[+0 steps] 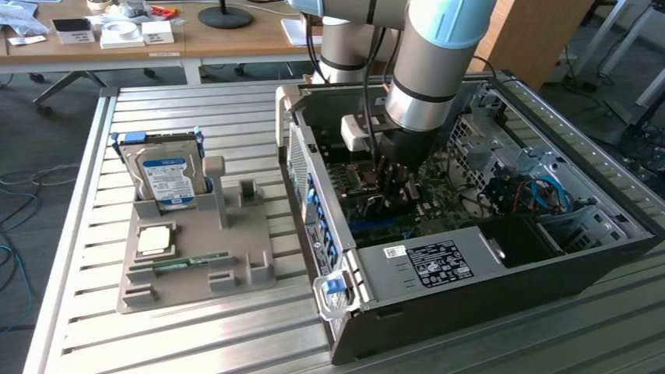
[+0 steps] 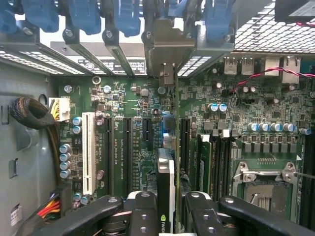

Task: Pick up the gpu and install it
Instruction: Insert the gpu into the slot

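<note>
A metal table (image 1: 208, 343) with long grooves is carrying everything here. On the exterior view's left, a grey plastic holder (image 1: 198, 269) is lying flat on the table. A hard drive with a blue and white label (image 1: 167, 178) is standing upright in it, and a green memory stick (image 1: 192, 261) and a square silver chip (image 1: 156, 240) are resting on it. On the exterior view's right, just beside the holder, an open computer case (image 1: 468, 234) is sitting directly on the table.
</note>
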Controlling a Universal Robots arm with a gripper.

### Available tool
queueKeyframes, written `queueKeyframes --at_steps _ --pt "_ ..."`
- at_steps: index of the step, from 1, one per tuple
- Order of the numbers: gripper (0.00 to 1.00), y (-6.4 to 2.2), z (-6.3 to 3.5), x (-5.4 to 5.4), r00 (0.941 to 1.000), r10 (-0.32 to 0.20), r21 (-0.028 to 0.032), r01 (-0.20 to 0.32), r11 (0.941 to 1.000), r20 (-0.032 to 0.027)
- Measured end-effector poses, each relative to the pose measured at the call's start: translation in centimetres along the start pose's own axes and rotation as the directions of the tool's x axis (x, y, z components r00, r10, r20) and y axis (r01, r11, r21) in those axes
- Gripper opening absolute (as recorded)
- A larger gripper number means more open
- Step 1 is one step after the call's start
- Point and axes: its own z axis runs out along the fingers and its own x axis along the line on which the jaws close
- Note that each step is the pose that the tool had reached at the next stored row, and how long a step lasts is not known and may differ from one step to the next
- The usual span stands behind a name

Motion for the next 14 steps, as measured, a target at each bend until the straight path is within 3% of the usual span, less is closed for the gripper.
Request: queueKeyframes --at_steps 14 --pt "0.27 0.00 0.01 0.22 1.0000 0.007 0.0003 -0.007 1.0000 -0.0003"
